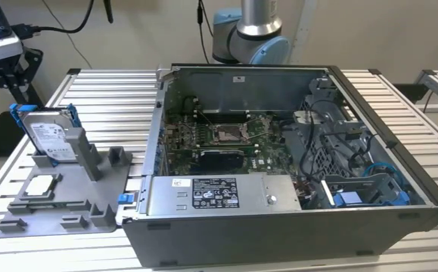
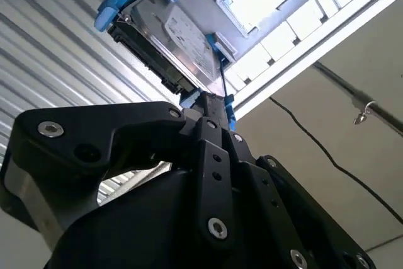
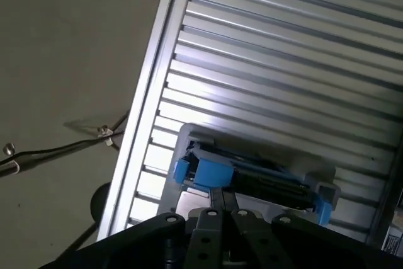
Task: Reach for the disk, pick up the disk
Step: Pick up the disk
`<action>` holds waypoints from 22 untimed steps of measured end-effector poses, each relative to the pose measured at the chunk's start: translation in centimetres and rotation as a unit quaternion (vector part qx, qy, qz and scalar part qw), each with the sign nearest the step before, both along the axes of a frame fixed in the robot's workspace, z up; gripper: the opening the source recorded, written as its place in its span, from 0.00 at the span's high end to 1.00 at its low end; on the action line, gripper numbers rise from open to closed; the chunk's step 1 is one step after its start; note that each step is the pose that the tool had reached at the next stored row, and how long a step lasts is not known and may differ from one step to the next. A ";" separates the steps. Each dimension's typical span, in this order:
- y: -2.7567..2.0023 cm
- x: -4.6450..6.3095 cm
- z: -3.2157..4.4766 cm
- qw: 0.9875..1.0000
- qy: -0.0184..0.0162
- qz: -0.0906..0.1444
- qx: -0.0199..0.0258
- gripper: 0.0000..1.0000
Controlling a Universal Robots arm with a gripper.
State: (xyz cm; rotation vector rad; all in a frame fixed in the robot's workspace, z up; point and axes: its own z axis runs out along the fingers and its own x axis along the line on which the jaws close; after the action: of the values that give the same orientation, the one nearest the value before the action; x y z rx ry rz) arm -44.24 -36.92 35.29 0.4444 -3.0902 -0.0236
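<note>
The disk (image 1: 49, 133), a silver-grey drive with a white label in a bright blue bracket, stands on edge in a grey holder (image 1: 60, 209) at the exterior view's left. My black gripper (image 1: 13, 85) hangs just above and behind the disk's upper corner, apart from it. In both wrist views the disk (image 2: 182, 36) (image 3: 264, 177) lies straight ahead of the fingers. The gripper (image 2: 211, 102) (image 3: 221, 196) has its two fingers pressed together with nothing between them, their tips close to the blue bracket's edge.
A small square silver chip (image 1: 41, 186) lies on the same grey holder. An open computer case (image 1: 279, 153) takes up the middle of the slatted metal table (image 1: 113, 90), with a blue bay (image 1: 370, 195) inside it. The arm's base (image 1: 249, 34) stands behind the case.
</note>
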 end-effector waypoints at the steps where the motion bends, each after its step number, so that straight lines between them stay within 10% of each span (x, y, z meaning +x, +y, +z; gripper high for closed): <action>1: 0.00 0.0 0.00 1.000 0.000 0.009 0.000 1.00; 12: 0.00 0.0 0.00 0.994 0.000 0.109 -0.001 1.00; 22: 0.00 0.0 0.00 0.980 0.000 0.199 -0.004 1.00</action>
State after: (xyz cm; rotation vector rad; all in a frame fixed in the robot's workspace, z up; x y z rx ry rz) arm -44.24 -36.92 35.29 1.0482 -2.9366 -0.0059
